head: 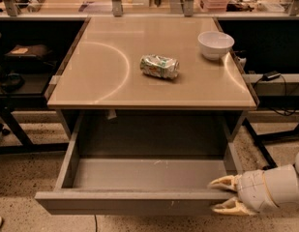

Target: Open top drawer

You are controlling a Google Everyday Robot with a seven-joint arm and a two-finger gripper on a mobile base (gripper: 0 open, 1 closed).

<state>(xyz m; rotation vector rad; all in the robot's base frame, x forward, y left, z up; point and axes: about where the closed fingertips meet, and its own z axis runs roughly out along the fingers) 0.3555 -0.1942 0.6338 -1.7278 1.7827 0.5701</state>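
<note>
- The top drawer [129, 202] stands pulled well out from under the desk [100, 81], towards the near side, its shallow grey inside showing.
- The end effector [212, 195] is at the drawer front's right end, its fingers apart: one over the inside, one before the front face.
- A crushed can [159, 66] lies mid-desk; a white bowl [216, 44] sits far right.

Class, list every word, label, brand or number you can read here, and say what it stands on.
Crushed can: green print, too blurred to read.
Top drawer, bowl, and gripper at the drawer's front right corner: no text visible.
</note>
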